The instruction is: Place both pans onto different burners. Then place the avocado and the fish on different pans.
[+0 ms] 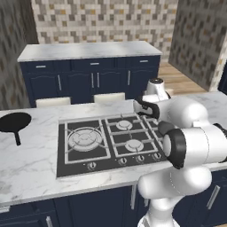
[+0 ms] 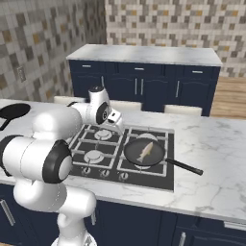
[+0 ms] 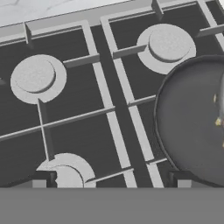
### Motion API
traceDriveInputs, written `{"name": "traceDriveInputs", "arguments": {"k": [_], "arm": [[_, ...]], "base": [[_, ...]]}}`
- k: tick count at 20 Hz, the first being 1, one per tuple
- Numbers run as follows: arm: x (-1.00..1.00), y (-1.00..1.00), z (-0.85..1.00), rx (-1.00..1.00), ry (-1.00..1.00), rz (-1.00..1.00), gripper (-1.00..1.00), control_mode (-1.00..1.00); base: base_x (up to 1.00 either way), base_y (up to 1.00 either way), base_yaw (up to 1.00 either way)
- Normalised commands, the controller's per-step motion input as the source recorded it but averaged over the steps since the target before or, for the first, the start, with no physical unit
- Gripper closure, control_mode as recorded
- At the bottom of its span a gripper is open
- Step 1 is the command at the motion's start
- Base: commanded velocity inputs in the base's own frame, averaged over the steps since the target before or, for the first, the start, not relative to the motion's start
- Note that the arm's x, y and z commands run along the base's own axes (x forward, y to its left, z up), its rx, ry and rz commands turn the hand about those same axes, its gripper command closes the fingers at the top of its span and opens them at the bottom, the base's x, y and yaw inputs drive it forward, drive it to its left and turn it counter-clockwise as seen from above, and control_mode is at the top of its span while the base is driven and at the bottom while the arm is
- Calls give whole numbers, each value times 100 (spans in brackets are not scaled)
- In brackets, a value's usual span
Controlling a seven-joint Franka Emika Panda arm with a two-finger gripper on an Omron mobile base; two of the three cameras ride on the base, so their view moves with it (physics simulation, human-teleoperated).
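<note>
The white arm rises at the near edge of the marble counter [image 2: 211,158], its big elbow joints in the foreground of both base views. Beyond them the gripper [image 2: 116,123] hangs over the middle of the black cooktop [image 1: 75,164], pointing down at the grates. In the hand view its two dark fingertips [image 3: 41,178] stand far apart at the bottom, spread wide with nothing between them.

On the cooktop, a black frying pan [image 2: 144,152] sits on a burner at the right side, near the front row of knobs [image 2: 103,173]. Its straight handle [image 2: 185,167] points out to the right over the grate edge and onto the counter. A pale, slim fish [image 2: 144,152] lies inside this pan, roughly at its centre. In the hand view the pan's dark rim [image 3: 159,127] curves in from the right, just beside the gripper and not touched by it.

The other burners stand bare: the large ring [image 1: 84,137] at the left of the cooktop and two smaller rings [image 1: 124,125] toward the middle.

Well apart, on the counter far to the left, rests the second pan [image 1: 14,121], off the cooktop, its handle [image 1: 17,138] pointing toward the front edge.

Farther back, three pale chair backs [image 1: 109,97] stand behind the counter, then a row of navy cabinets [image 1: 93,80] with a marble top against the mosaic tile wall [image 1: 102,20].
</note>
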Motion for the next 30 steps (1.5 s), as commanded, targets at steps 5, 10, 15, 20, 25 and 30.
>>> {"name": "traceDriveInputs", "arguments": {"k": [5,10,15,20,25,30], "arm": [[0,0,0,0,0,0,-100,100],[0,0,0,0,0,0,-100,100],[0,0,0,0,0,0,-100,100],[0,0,0,0,0,0,-100,100],[0,0,0,0,0,0,-100,100],[0,0,0,0,0,0,-100,100]], "base": [[-39,36,0],[-29,39,0],[-8,57,0],[-1,58,0],[0,60,0],[-1,61,0]]}}
